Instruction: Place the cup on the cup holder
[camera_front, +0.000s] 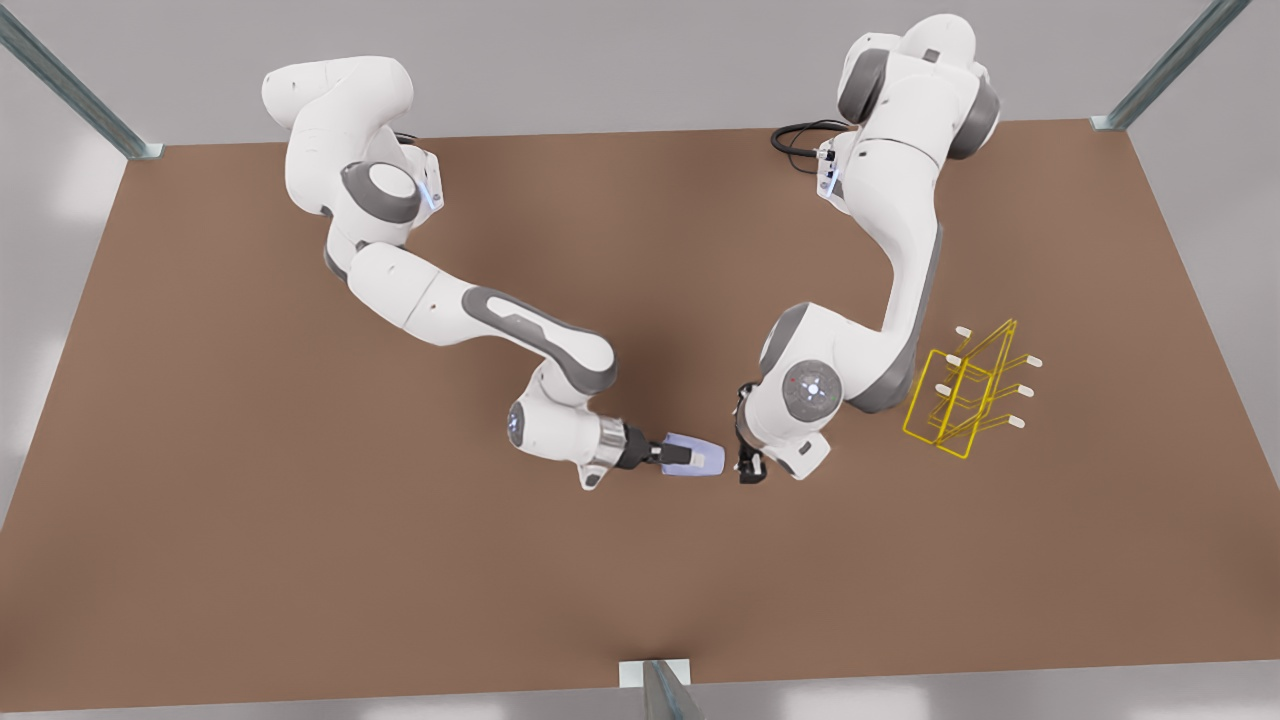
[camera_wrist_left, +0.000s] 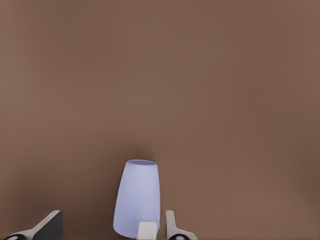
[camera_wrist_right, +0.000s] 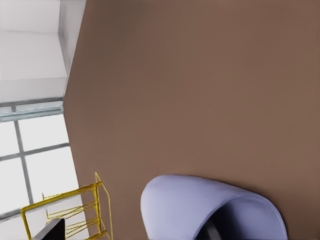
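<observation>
- Fingers (camera_front: 703, 460) of the left gripper (camera_front: 690, 459) pinched on the cup's wall at its wide open end. One white pad lies along the outside, and a dark finger seems to reach inside the mouth. Probably gripped by the rim so the body stays free.
- Table (camera_front: 300, 560): broad, flat, matte brown, carrying both arm bases along its far edge.
- Cup holder (camera_front: 965, 395): open frame of thin yellow wire standing close to the table's edge on the front view's right, about midway along that edge. Slim pegs tipped in white jut out sideways. Light and springy in look, likely easy to nudge. Well apart from the cup, with the right arm between them.
- Cup (camera_front: 712, 470): small, smooth, lavender-blue, tapered, no handle. Held lying on its side, narrow closed end pointing toward the right arm, roughly central on the table and nearer its front edge. Not yet on any peg.
- Right gripper (camera_front: 750, 468): pointing down just beside the cup's narrow end, apparently placed to receive it, being the arm nearer the rack. Open or closed: cannot tell.
</observation>
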